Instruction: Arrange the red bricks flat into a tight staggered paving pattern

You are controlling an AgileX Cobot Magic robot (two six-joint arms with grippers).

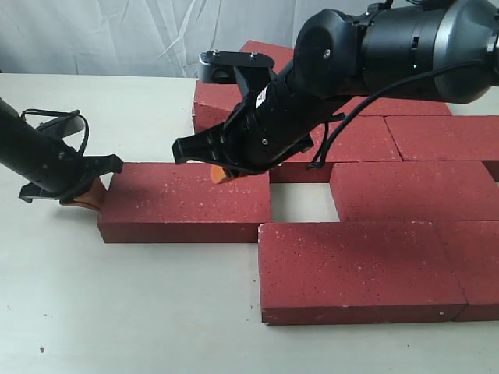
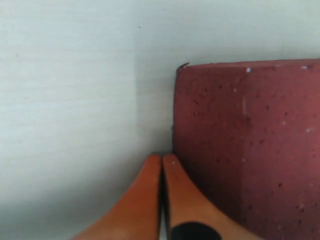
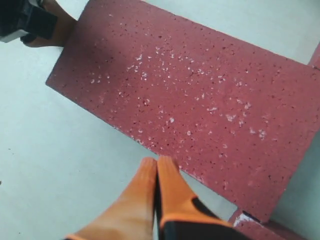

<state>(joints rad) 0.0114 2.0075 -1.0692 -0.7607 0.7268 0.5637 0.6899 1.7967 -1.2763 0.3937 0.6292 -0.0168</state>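
Red brick [image 1: 187, 201], left jaws clenched at its end, right jaws clenched alongside (wrist views only)

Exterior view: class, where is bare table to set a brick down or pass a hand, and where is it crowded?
Free: the wide table strip nearer the camera than the loose brick, left of the front-row brick; also the small gap between loose brick and middle-row brick. Crowded: right side, packed bricks under the right arm.

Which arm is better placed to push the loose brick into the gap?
Likely left: the left gripper sits at the end of the loose brick, opposite the gap; the right gripper is at its long side.
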